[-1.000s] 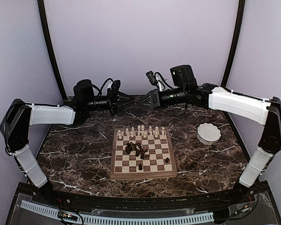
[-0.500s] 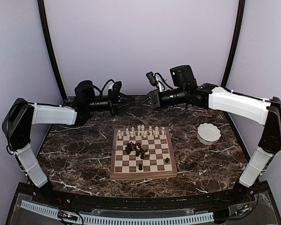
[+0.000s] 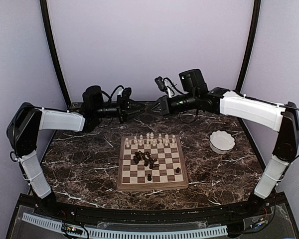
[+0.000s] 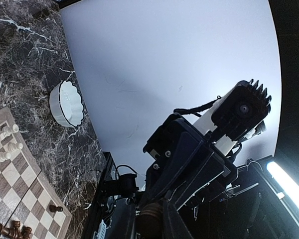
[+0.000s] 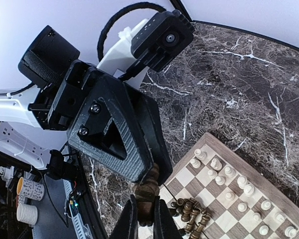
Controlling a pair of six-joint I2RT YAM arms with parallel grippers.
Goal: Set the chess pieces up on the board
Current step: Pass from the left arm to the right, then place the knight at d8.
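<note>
The board (image 3: pixel 152 187) lies mid-table. Cream pieces (image 3: pixel 149 139) stand in its far two rows. Dark pieces (image 3: pixel 145 159) lie heaped near its middle, and two more stand nearer the front. Both grippers meet tip to tip high above the table's back edge. My right gripper (image 5: pixel 144 214) is shut on the base of a dark brown piece (image 5: pixel 150 191). My left gripper (image 4: pixel 150 226) is opening around the same piece (image 4: pixel 149 221) at its other end. From above, the left gripper (image 3: pixel 142 109) and right gripper (image 3: pixel 150 109) hide the piece.
A white scalloped bowl (image 3: pixel 222 141) sits on the dark marble table to the right of the board; it also shows in the left wrist view (image 4: pixel 67 103). Black frame posts rise at the back left and back right. Cables hang behind both wrists.
The left gripper has moved slightly right. The right gripper has shifted slightly left. The pieces on the board have not moved.
</note>
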